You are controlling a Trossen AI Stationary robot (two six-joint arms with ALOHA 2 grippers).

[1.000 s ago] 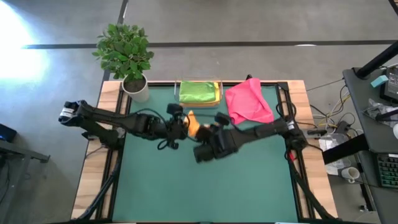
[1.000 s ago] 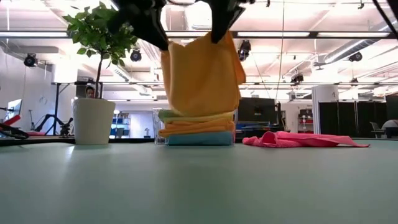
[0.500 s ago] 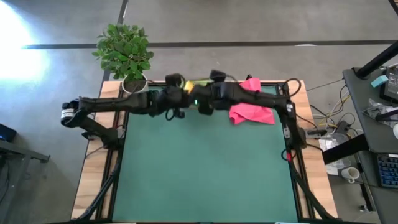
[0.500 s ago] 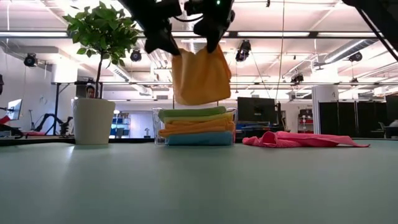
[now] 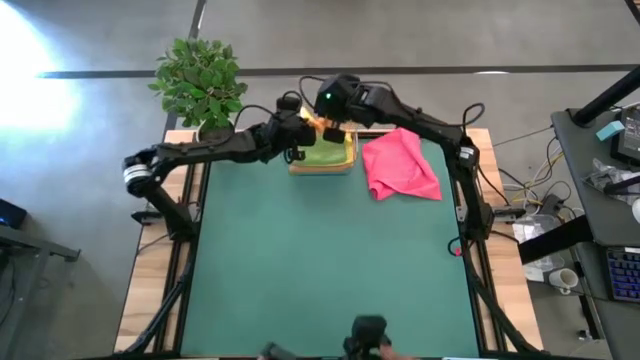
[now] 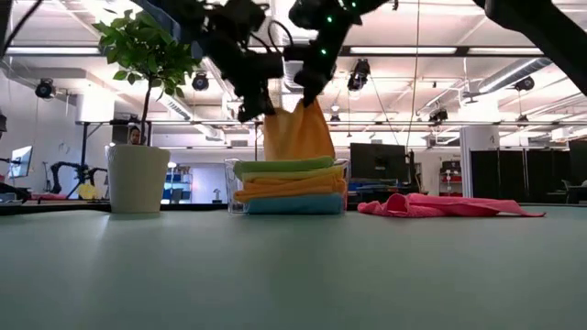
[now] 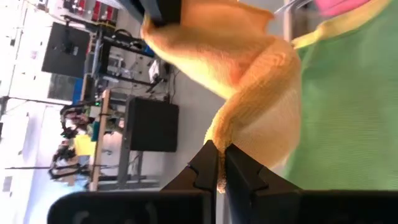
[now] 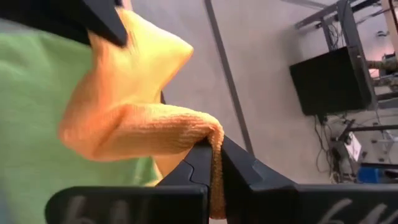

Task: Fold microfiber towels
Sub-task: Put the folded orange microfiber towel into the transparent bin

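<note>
A folded orange microfiber towel (image 6: 298, 133) hangs between my two grippers over the clear tray (image 6: 231, 188) at the table's far edge. My left gripper (image 6: 260, 108) is shut on its left upper corner and my right gripper (image 6: 309, 92) on its right upper corner. In the tray lies a stack of folded towels with a green one (image 5: 322, 152) on top. The orange towel's lower edge reaches down to about the green towel. A pink towel (image 5: 400, 165) lies crumpled flat on the mat, right of the tray. My left gripper pinches an upper corner of the orange towel (image 7: 227, 134) between its two fingers, several layers bunched there. The fingers slant down toward the far edge. The towel hangs slack below them. My right gripper pinches the other upper corner (image 8: 208, 134) between its two fingers, a folded edge with cloth trailing past the fingertips (image 8: 214, 180). It comes slanting down from the right. The cloth sags slack between the two grippers.
A potted plant (image 5: 205, 85) stands at the far left corner, close to the left arm. The green mat (image 5: 330, 260) is bare toward the near edge. A dark object (image 5: 365, 335) shows at the near edge's middle.
Both grippers have carried the orange towel from over the table's middle toward the far edge, to above the tray. They have come closer together, so the towel hangs narrower and bunched. Its lower edge now hangs down at the stack.
</note>
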